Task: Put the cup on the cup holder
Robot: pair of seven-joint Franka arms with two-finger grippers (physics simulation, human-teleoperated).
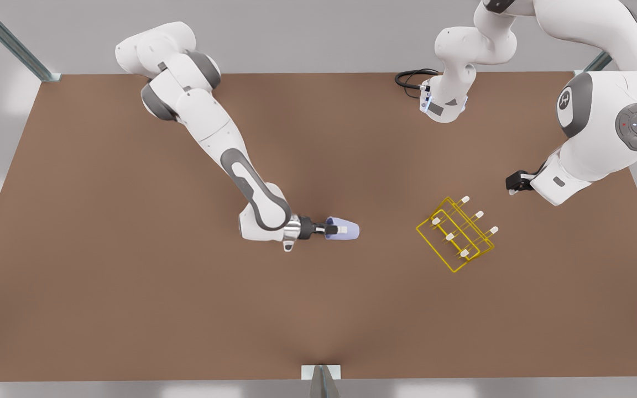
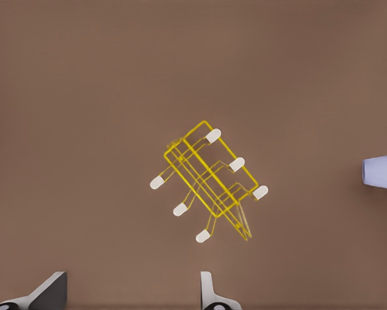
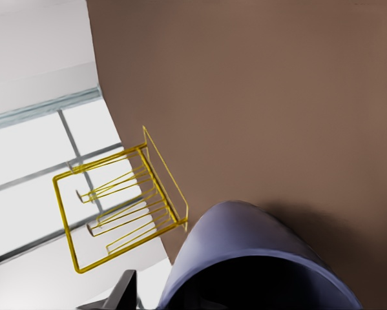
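The lavender-blue cup (image 1: 351, 232) is held tipped on its side just right of centre in the front view, its rim toward my right gripper (image 1: 334, 228), which is shut on the cup's wall. In the right wrist view the cup (image 3: 258, 258) sits close up, with the cup holder (image 3: 115, 206) beyond it. The yellow wire cup holder (image 1: 455, 235) with white-tipped pegs stands on the table toward the front view's right, apart from the cup. My left gripper (image 2: 130, 298) waits high over the holder (image 2: 206, 187), open with nothing between its fingers. The cup's base (image 2: 382, 171) shows at that view's edge.
The brown table (image 1: 130, 304) is bare around the holder and the cup. The left arm's hand (image 1: 443, 105) and large elbow (image 1: 611, 121) hang over the far right of the table. A metal bracket (image 1: 321, 373) sits at the near edge.
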